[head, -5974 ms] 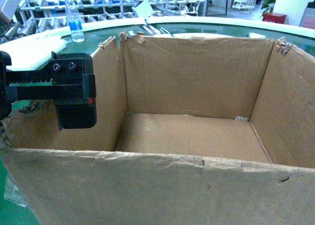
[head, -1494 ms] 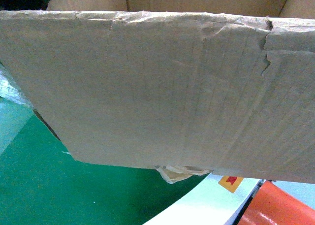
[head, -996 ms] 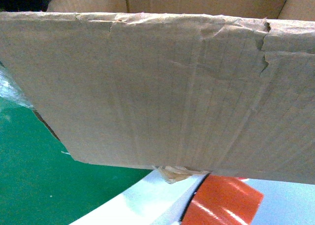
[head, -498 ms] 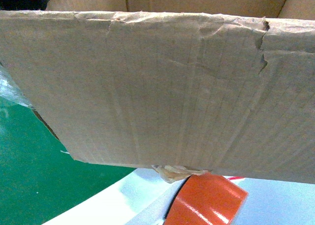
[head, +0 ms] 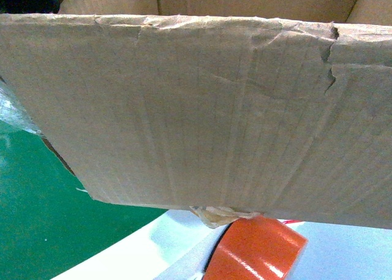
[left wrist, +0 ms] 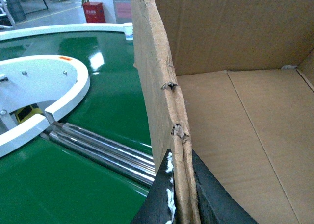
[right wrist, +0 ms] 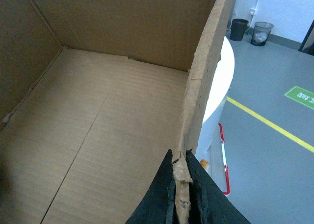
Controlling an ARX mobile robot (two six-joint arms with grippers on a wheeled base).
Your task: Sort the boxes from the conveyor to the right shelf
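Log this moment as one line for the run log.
stage: carrying | object: large brown torn-edged cardboard box, empty | left gripper: clamped on left wall | right gripper: clamped on right wall | below: green conveyor belt

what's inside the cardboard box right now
Nothing visible: both wrist views show the cardboard box with a bare floor. Its near corners fall outside the frames. The left gripper and right gripper pinch opposite walls.
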